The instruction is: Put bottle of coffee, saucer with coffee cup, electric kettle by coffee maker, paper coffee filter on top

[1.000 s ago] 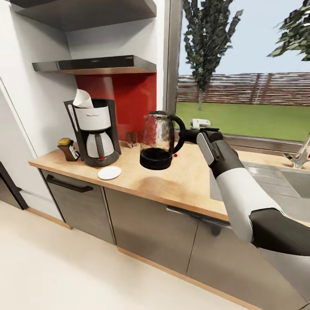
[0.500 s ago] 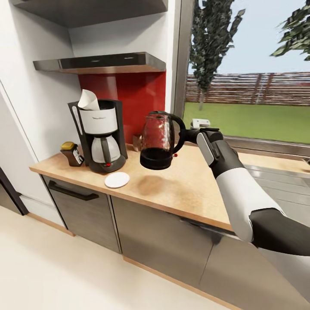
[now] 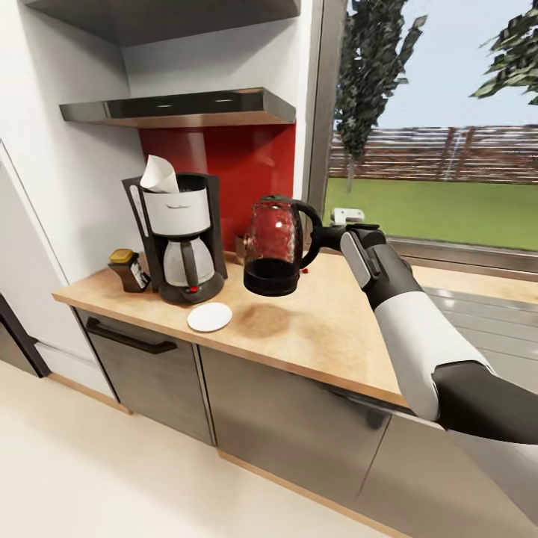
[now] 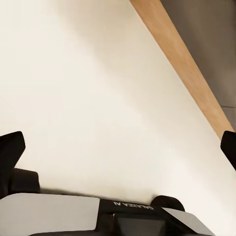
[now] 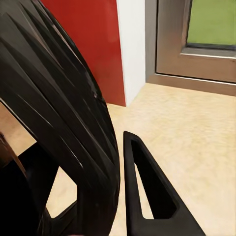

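The coffee maker stands at the left end of the kitchen countertop, with the paper coffee filter poking up from its top. To its left is the bottle of coffee; the white saucer lies bare in front of it. My right gripper is shut on the black handle of the electric kettle, which hangs above the counter to the right of the coffee maker. The kitchen shelf is bare. My left gripper is open over the pale floor. The coffee cup is out of view.
A small brownish thing sits by the red backsplash, half hidden behind the kettle. A window frame rises right of the backsplash. A steel sink drainboard lies at the counter's right. Cabinet fronts with black handles are below.
The camera has shifted, so the counter and its things sit further right in the picture. The held kettle is now slightly nearer the coffee maker, at the same height.
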Controlling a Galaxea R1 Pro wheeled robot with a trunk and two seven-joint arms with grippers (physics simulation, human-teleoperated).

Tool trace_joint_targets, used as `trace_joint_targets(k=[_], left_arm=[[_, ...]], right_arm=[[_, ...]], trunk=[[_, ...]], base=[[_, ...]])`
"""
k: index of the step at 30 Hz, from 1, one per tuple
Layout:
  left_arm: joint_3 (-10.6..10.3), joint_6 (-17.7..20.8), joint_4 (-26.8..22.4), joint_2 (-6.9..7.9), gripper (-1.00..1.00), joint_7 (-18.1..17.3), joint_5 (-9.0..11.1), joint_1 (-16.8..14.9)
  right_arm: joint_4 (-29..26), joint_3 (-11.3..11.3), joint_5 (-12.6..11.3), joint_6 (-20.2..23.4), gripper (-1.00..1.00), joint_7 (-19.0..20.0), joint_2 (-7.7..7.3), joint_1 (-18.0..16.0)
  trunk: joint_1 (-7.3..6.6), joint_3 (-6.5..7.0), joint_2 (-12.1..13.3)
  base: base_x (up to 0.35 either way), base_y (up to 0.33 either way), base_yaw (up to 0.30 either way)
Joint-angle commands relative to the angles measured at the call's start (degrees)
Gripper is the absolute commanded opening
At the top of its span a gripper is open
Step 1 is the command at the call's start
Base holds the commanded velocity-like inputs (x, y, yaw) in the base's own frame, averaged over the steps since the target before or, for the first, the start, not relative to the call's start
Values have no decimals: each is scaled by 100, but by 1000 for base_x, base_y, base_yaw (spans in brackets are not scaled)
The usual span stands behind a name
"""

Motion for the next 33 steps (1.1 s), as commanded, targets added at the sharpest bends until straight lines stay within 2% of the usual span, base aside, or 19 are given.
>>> trace_joint_targets(k=[1,9,19,31,33], left_arm=[[-1,21,1,3,100,-20,19,-3],[-1,21,1,5,100,-20,25,-3],[-1,21,1,43,100,-20,20,-3],[-1,21,1,52,100,-20,21,-3],[-1,21,1,50,100,-20,20,-3]], right_arm=[[-6,13,-63,19,-100,-54,-2,-5],[5,13,-54,16,-100,-61,3,-5],[271,22,-33,-233,-100,-62,3,-5],[287,22,-17,-245,-100,-70,3,-4],[287,22,-17,-246,-100,-70,2,-5]], trunk=[[0,-6,-3],[0,-6,-3],[0,-6,-3],[0,-6,-3],[44,-41,-84]], base=[[52,72,0],[108,118,0],[128,131,0],[15,14,0],[0,0,0]])
